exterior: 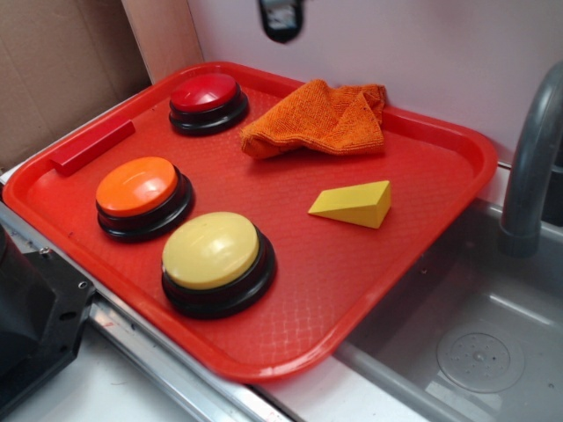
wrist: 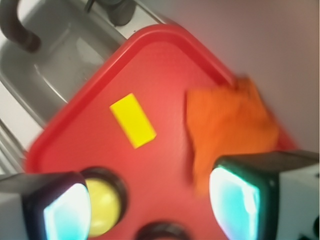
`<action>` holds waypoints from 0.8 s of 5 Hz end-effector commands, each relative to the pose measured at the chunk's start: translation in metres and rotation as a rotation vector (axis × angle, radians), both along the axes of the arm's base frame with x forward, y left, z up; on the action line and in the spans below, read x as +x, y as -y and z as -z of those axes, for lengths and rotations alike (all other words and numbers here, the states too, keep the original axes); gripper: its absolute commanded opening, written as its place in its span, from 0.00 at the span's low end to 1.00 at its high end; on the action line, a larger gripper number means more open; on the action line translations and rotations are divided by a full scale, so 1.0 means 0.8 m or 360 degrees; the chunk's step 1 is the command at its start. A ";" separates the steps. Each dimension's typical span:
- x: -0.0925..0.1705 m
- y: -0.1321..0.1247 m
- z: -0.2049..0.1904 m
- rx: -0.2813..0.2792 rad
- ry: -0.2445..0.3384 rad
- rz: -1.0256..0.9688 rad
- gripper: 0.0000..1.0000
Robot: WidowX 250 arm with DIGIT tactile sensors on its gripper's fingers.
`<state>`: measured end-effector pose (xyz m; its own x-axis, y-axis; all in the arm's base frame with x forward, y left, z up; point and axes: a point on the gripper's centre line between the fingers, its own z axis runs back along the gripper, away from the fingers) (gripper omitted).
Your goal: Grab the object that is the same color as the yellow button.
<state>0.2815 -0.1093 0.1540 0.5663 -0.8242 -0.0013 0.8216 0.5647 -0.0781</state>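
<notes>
Three buttons: were set on the red tray (exterior: 413, 255), each a dome on a black round base
Yellow button (exterior: 211, 250): was located at the near edge of the tray, just beside the orange button (exterior: 136, 186)
Red button (exterior: 204, 92): was located at the far corner, well apart from the yellow one
Yellow wedge block (exterior: 356, 203): was laid flat on the bare tray floor, right of the buttons and near the orange cloth (exterior: 321, 117), touching neither; in the wrist view it (wrist: 132, 120) appeared as a yellow rectangle in the open middle of the tray
Red bar (exterior: 91, 146): was laid along the tray's left rim
Grey sink (exterior: 475, 343): was positioned against the tray's right side, with a grey faucet (exterior: 532, 158) standing at its far edge
Gripper (wrist: 150, 205): was held high above the tray, jaws spread wide, nothing held between them; the image was blurred
Left finger (wrist: 45, 205): was seen over the yellow button
Right finger (wrist: 260, 195): was seen over the edge of the cloth
</notes>
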 end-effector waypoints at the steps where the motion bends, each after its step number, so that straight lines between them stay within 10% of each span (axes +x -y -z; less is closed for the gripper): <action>1: -0.024 0.055 0.071 0.0095 -0.0020 0.0836 1.00; 2: -0.047 0.060 0.084 -0.0009 -0.0069 0.0979 1.00; 4: -0.042 0.063 0.120 0.0052 -0.0019 0.0782 1.00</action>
